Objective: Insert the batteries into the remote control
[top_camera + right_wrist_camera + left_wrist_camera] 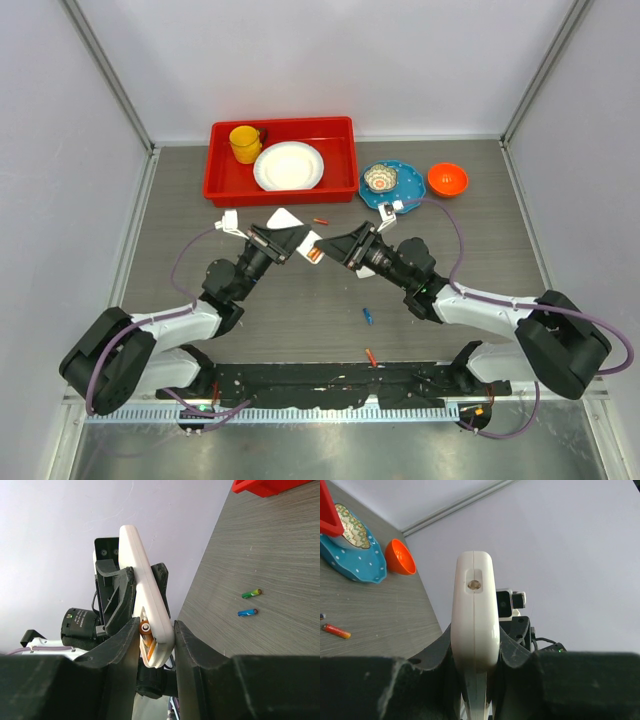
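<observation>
My left gripper is shut on the white remote control and holds it edge-on above the table. In the right wrist view the remote control shows an open compartment with an orange battery inside. My right gripper pinches that end, one finger on the battery and the other on the remote's back. Loose batteries lie on the table: a red one, a blue one, a green one and an orange one.
A red tray at the back holds a yellow cup and a white plate. To its right are a blue dotted dish and an orange bowl. A white scrap lies near the tray.
</observation>
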`<state>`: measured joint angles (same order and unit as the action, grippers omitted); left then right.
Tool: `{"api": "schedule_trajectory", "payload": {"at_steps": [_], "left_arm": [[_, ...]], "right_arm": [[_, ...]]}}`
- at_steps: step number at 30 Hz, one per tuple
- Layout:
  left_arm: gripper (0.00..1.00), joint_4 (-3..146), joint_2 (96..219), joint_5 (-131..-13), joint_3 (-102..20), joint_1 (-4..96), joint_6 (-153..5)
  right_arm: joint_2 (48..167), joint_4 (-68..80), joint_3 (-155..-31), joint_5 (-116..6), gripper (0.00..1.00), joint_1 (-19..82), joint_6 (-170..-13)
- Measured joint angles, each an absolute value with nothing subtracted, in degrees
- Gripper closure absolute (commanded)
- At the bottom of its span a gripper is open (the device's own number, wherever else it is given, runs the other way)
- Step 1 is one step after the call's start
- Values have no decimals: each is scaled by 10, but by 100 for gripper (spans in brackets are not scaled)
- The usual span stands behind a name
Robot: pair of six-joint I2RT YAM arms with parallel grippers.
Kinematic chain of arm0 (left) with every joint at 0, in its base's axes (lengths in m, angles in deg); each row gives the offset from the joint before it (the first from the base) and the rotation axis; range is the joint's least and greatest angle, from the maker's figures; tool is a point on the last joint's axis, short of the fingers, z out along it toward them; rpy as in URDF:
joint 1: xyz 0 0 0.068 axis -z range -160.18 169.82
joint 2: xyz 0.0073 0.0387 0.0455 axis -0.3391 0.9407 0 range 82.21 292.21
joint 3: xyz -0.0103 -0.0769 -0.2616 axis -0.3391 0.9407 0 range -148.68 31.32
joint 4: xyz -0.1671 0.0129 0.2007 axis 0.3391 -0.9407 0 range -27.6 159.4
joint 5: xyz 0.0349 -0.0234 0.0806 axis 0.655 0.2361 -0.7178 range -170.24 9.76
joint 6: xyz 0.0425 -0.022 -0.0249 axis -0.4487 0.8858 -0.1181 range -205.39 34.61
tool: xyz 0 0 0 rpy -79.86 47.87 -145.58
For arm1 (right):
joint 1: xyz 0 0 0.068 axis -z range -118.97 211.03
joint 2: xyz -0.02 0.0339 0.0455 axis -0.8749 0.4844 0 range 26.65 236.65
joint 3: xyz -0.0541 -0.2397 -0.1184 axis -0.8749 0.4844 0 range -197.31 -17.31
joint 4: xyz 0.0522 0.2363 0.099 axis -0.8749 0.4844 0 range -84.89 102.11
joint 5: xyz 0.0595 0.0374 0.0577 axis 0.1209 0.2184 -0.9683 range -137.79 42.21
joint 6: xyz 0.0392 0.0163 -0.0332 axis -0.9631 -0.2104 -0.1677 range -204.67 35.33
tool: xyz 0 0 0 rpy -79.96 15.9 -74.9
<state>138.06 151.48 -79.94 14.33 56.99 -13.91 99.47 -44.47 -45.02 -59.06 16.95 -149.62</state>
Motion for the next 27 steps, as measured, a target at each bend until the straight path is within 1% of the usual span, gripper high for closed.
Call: {"api": "schedule_trajectory", "payload": {"at_steps": [16, 19, 20, 22, 23, 27], "left_arm": [[100, 1375, 1527, -823, 124, 576, -146], [100, 1374, 1527, -829, 123, 577, -150], [100, 1374, 1528, -831, 122, 577, -152], [100, 1373, 1529, -836, 120, 578, -154], [100, 1372, 1529, -837, 119, 579, -155], [100, 1372, 1529, -844, 119, 580, -156]], "right_arm": [[1009, -463, -455, -572, 76, 169, -1497], [1012, -463, -457, -569, 81, 167, -1497], [1013, -464, -458, -568, 87, 166, -1497], [1015, -465, -458, -566, 94, 165, -1497], [1017, -467, -459, -566, 99, 165, -1497], [1021, -470, -460, -566, 99, 165, -1499]]}}
